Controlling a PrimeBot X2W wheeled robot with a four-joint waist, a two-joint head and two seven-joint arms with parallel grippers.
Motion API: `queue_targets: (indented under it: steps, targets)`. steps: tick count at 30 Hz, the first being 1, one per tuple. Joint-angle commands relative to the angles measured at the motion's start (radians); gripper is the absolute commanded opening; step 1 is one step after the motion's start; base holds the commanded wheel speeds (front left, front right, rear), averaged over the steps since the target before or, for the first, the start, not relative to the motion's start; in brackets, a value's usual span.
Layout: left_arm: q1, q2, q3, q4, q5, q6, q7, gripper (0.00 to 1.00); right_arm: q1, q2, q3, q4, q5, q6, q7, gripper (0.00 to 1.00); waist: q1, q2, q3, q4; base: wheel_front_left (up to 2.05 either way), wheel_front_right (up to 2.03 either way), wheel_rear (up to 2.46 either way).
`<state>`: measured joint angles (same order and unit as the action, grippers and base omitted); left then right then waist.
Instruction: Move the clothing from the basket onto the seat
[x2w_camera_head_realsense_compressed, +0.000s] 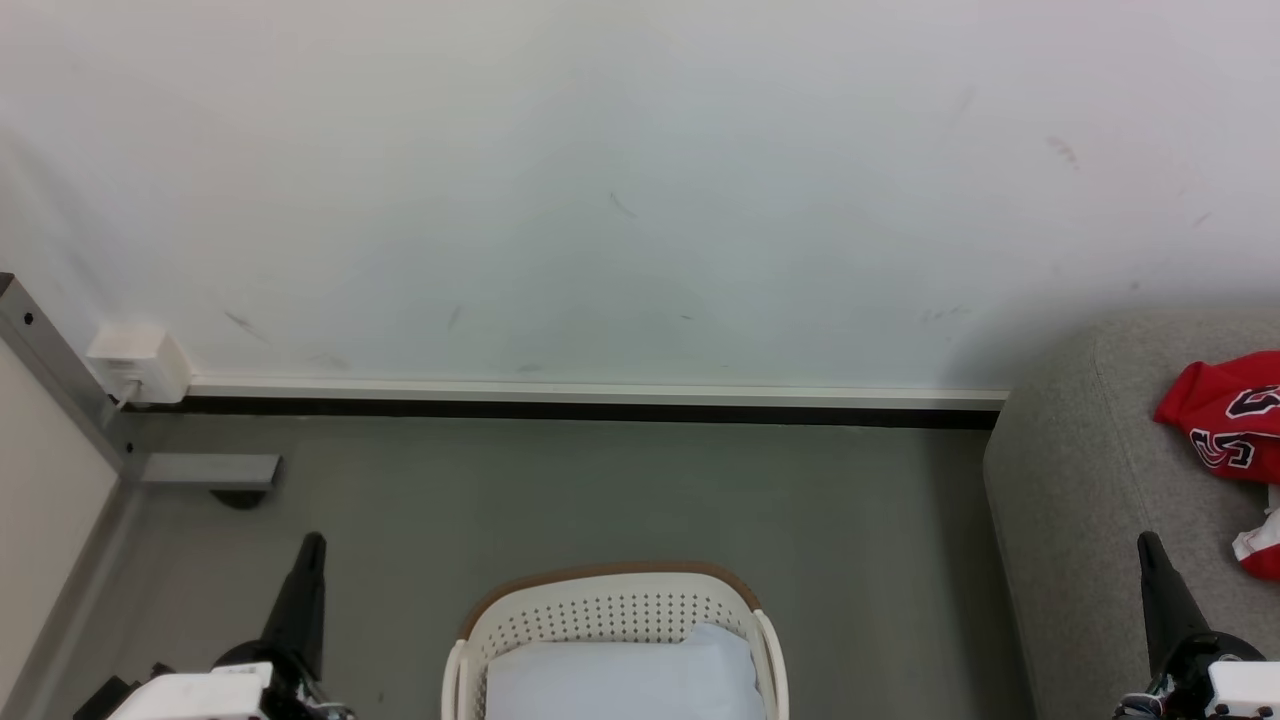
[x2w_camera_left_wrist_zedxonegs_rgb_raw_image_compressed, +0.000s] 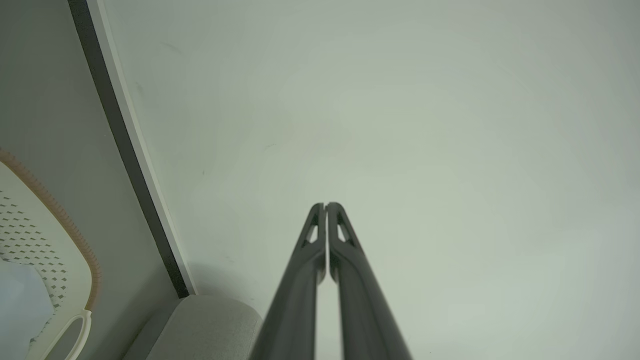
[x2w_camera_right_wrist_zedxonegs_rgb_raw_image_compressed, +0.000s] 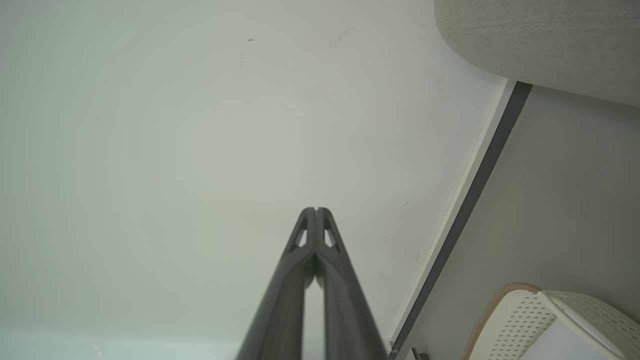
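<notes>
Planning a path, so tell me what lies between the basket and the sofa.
Only bare grey floor lies between the basket and the sofa, as the head view shows.

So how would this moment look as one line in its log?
left claw: shut, empty | right claw: shut, empty | clothing: on seat | basket: holds white pad

wall (x2w_camera_head_realsense_compressed: 640, 180): off-white and plain, a few dark scuffs, one faint reddish mark upper right
skirting (x2w_camera_head_realsense_compressed: 600, 391): white strip along the foot of the wall, black band directly under it
floor (x2w_camera_head_realsense_compressed: 600, 490): grey, smooth, matte
white box (x2w_camera_head_realsense_compressed: 138, 362): small, on the wall at the left end of the skirting
metal post (x2w_camera_head_realsense_compressed: 50, 365): grey, slants along the left edge, screw heads visible
bracket (x2w_camera_head_realsense_compressed: 210, 468): grey bar sticking out from the post base, low over the floor, dark foot under it
pad (x2w_camera_head_realsense_compressed: 625, 680): plain white, bottom centre, soft, slightly rumpled
</notes>
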<state>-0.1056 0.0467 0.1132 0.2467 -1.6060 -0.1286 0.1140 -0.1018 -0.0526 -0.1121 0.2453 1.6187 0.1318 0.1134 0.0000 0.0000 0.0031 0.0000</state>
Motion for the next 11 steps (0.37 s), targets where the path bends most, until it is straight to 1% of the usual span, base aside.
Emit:
queue_targets:
  steps: [1, 11]
  targets:
    - [-0.007, 0.007, 0.002, -0.003, -0.013, -0.004, 0.004, 0.00, -0.012, 0.001, -0.004, -0.003, -0.008, -0.002, 0.002, 0.00, 0.0000, 0.0000, 0.000, 0.000, 0.00, 0.00, 0.00]
    - [-0.007, 0.007, 0.002, -0.003, -0.013, -0.004, 0.004, 0.00, -0.012, 0.001, -0.004, -0.003, -0.008, -0.002, 0.003, 0.00, 0.0000, 0.0000, 0.000, 0.000, 0.00, 0.00, 0.00]
